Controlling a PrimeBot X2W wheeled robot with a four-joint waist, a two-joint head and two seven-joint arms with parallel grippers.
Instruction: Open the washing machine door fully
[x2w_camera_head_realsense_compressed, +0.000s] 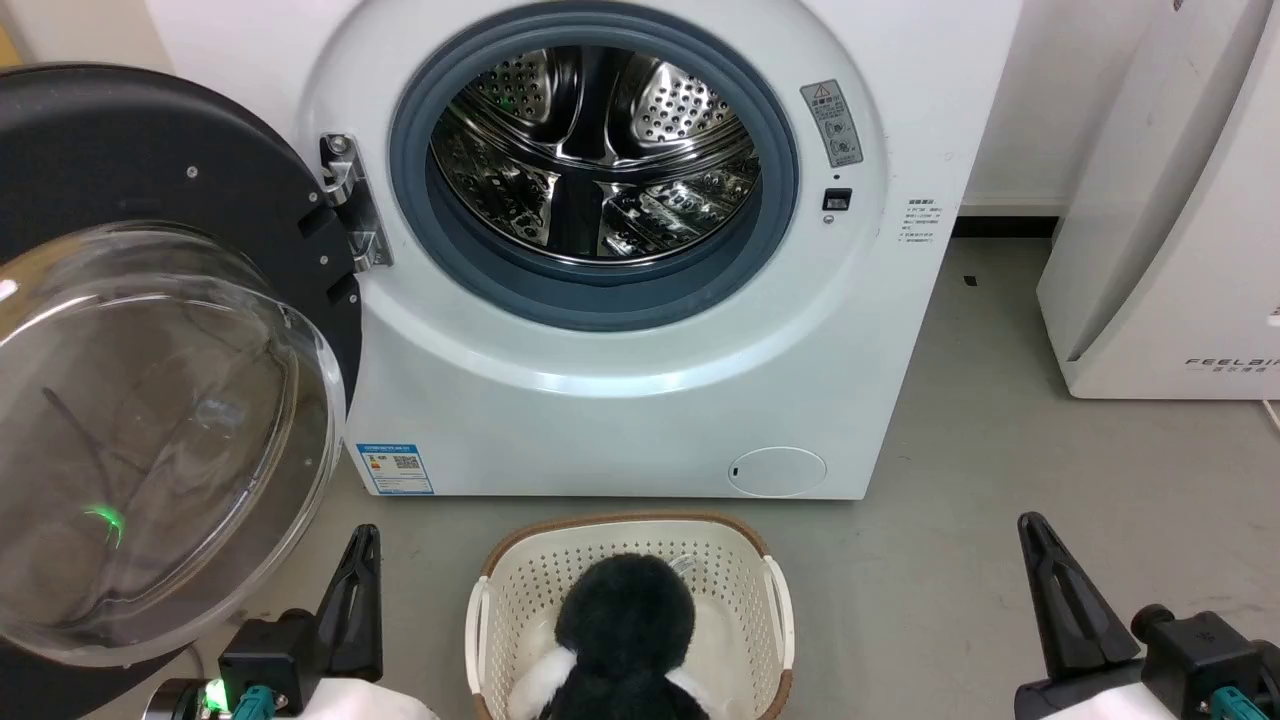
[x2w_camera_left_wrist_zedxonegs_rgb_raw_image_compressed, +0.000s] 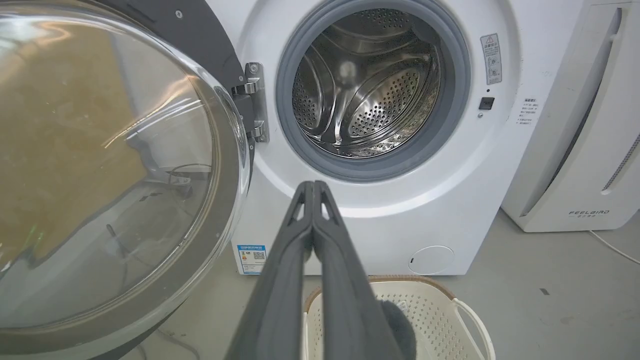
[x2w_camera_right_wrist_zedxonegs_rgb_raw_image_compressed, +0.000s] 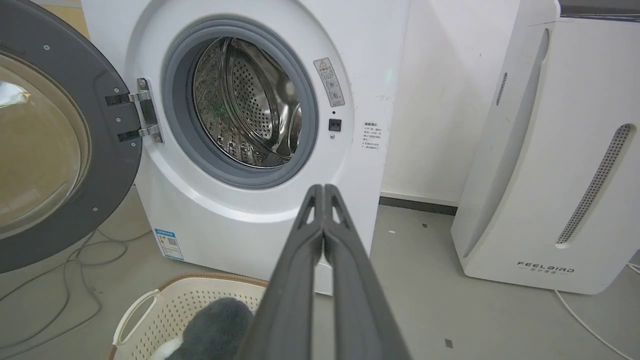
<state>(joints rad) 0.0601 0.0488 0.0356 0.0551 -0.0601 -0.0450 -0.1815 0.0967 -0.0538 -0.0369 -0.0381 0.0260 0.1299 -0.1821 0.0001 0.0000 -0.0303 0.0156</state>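
Observation:
The washing machine (x2w_camera_head_realsense_compressed: 620, 400) stands straight ahead, its steel drum and grey gasket exposed. The washing machine door (x2w_camera_head_realsense_compressed: 120, 170) hangs swung wide to the left on its hinge, its inner side with the clear glass bowl facing me; it also shows as the washing machine door (x2w_camera_left_wrist_zedxonegs_rgb_raw_image_compressed: 200, 40) and the washing machine door (x2w_camera_right_wrist_zedxonegs_rgb_raw_image_compressed: 107, 150) in the wrist views. My left gripper (x2w_camera_head_realsense_compressed: 362, 535) is at the lower left, just right of the door's lower rim, apart from it, fingers pressed together and holding nothing. My right gripper (x2w_camera_head_realsense_compressed: 1030, 525) is at the lower right, shut and empty, far from the door.
A cream laundry basket (x2w_camera_head_realsense_compressed: 740, 560) with a black-and-white plush toy (x2w_camera_head_realsense_compressed: 625, 625) sits on the floor before the machine, between my arms. A white FEELBIRD appliance (x2w_camera_head_realsense_compressed: 1170, 220) stands at the right. Cables (x2w_camera_right_wrist_zedxonegs_rgb_raw_image_compressed: 65, 260) lie on the floor under the door. Grey floor stretches right of the basket.

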